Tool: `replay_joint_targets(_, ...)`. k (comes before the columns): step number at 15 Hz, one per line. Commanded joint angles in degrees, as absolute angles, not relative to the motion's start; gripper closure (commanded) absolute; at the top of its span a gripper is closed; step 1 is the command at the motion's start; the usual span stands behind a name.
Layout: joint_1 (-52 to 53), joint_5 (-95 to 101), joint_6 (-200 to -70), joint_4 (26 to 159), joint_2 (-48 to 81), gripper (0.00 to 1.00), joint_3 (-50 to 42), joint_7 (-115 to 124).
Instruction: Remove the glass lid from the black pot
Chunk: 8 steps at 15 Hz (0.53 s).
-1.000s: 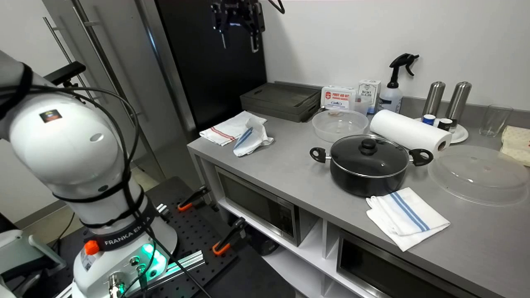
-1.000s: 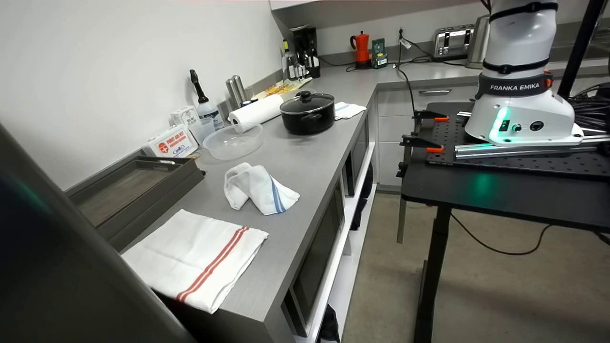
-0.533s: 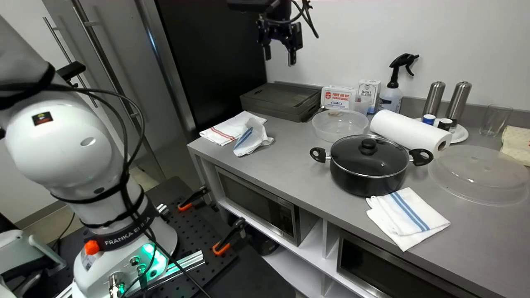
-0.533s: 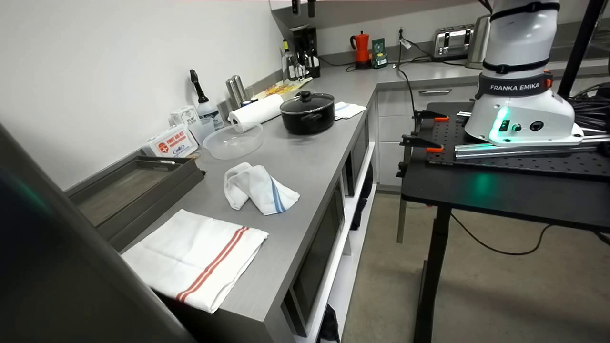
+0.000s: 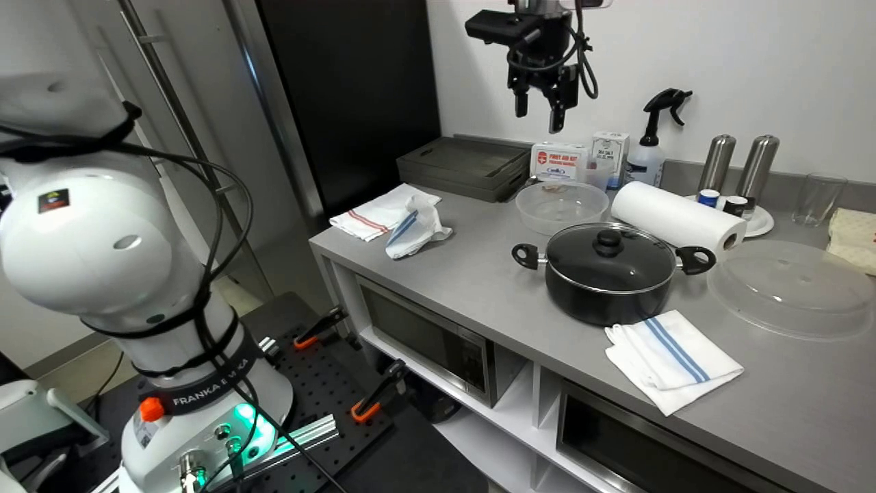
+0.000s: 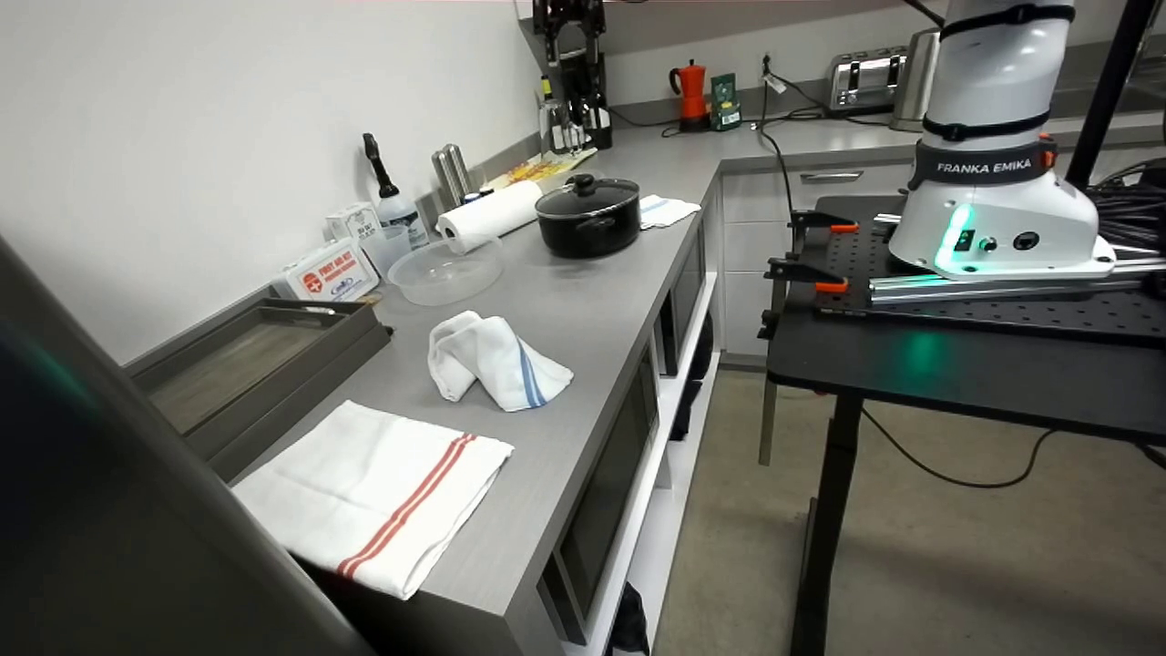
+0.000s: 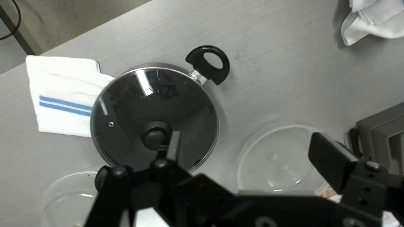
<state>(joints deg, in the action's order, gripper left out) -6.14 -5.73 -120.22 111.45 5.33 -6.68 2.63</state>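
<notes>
The glass lid (image 5: 571,263) with its dark central knob (image 5: 608,241) lies flat on the black pot (image 5: 602,301); they also show in the other view of the counter, lid (image 6: 610,193) and pot (image 6: 592,235). In the wrist view the lid (image 7: 186,107) is seen from above, with its knob (image 7: 154,137) and a pot handle (image 7: 221,75). My gripper (image 5: 539,115) is open and empty, high above the back of the counter, apart from the lid. In the wrist view the gripper (image 7: 246,138) has one finger overlapping the lid near the knob, partly hiding its lower edge.
A clear round dish (image 5: 561,212) and a paper towel roll (image 5: 674,212) stand beside the pot. A larger clear cover (image 5: 794,294) lies on its far side. A striped towel (image 5: 674,356) touches the pot's front. A spray bottle (image 5: 647,150) and boxes stand at the wall.
My gripper has moved right and down in an exterior view, toward the pot, and has come into view from the top in the other. The lid and pot have not moved.
</notes>
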Motion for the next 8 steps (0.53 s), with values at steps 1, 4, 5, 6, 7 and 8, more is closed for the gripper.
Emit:
replay_joint_targets(1,-7.78,-8.00,-119.48,101.63,14.67,0.00,-7.69,7.27)
replay_joint_targets(4,-9.06,-8.94,-119.36,94.95,21.42,0.00,-8.19,11.20)
replay_joint_targets(5,-9.51,-9.35,-118.90,92.40,23.84,0.00,-8.30,12.57)
replay_joint_targets(6,-9.92,-9.76,-118.35,90.10,25.93,0.00,-8.35,13.89)
replay_joint_targets(7,-10.32,-10.14,-117.98,87.89,28.01,0.00,-8.40,15.13)
replay_joint_targets(8,-10.68,-10.44,-117.67,85.88,29.89,0.00,-8.45,16.31)
